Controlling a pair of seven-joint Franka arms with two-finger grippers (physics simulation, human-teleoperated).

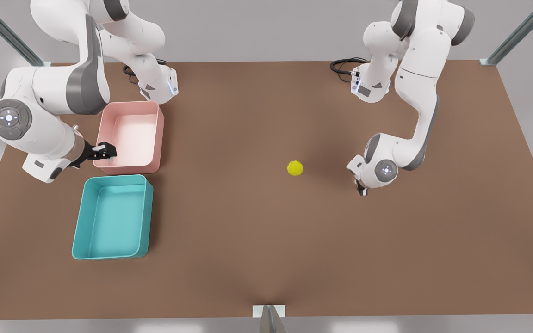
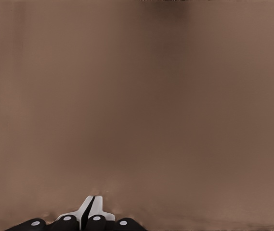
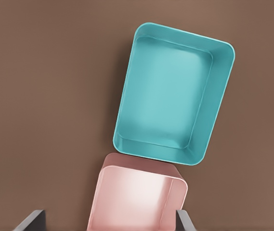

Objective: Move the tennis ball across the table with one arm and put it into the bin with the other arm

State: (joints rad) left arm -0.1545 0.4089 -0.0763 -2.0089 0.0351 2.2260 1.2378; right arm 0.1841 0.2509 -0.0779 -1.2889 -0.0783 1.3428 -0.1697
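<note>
The left gripper (image 1: pixel 362 188), fingers closed and empty, is sitting low beside the tennis ball (image 1: pixel 295 168), pushing binward next; the right gripper (image 1: pixel 105 151), spread open, is waiting over the pink tray (image 1: pixel 130 169).

A small fuzzy yellow-green tennis ball (image 1: pixel 295 168) rests on the large flat rectangular brown tabletop (image 1: pixel 257 240), out on bare surface and well apart from the bin, toward the front view's right of it. The teal rectangular plastic bin (image 1: pixel 113 217) (image 3: pixel 174 94), with rounded corners and low walls, stands upright and holds nothing, near the tabletop's edge on the front view's left.
</note>
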